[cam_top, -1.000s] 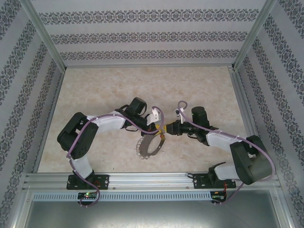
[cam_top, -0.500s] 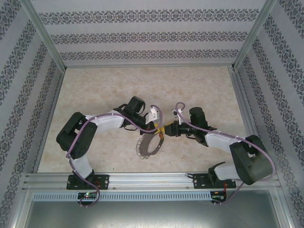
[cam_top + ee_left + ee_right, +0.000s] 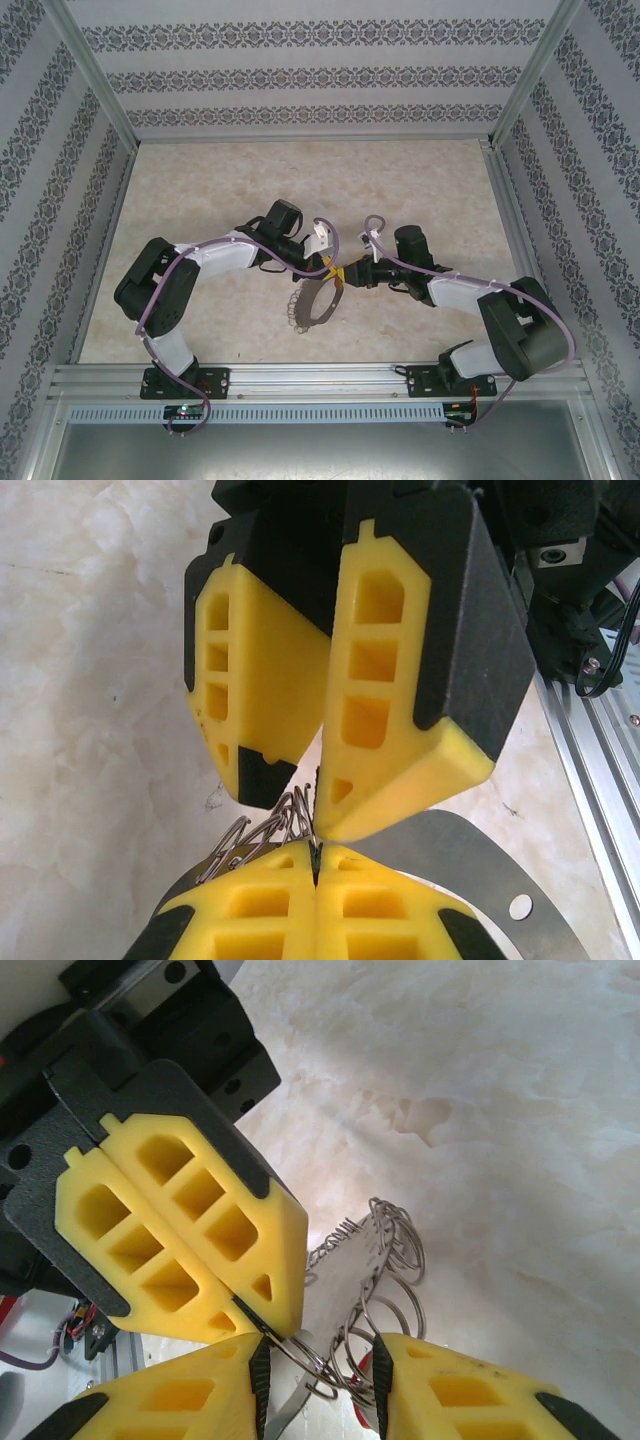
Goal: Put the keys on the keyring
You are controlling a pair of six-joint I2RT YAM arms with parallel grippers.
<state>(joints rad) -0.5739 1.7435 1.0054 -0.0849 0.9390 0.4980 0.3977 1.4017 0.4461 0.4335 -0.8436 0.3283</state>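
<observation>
Keyring nudged left, left fingers clamped on it, right fingers narrow, hold unclear

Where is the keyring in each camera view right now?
Top external: keyring just below picture centre.
Left wrist: keyring along the bottom edge, grey band lower right.
Right wrist: keyring at bottom centre, wire loops fanned out.
Shared landmark: the left gripper, shut on the keyring's rim.

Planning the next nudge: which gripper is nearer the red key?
Right. The red key shows between the right gripper's jaws; the left gripper is shut on the keyring beside it.
</observation>
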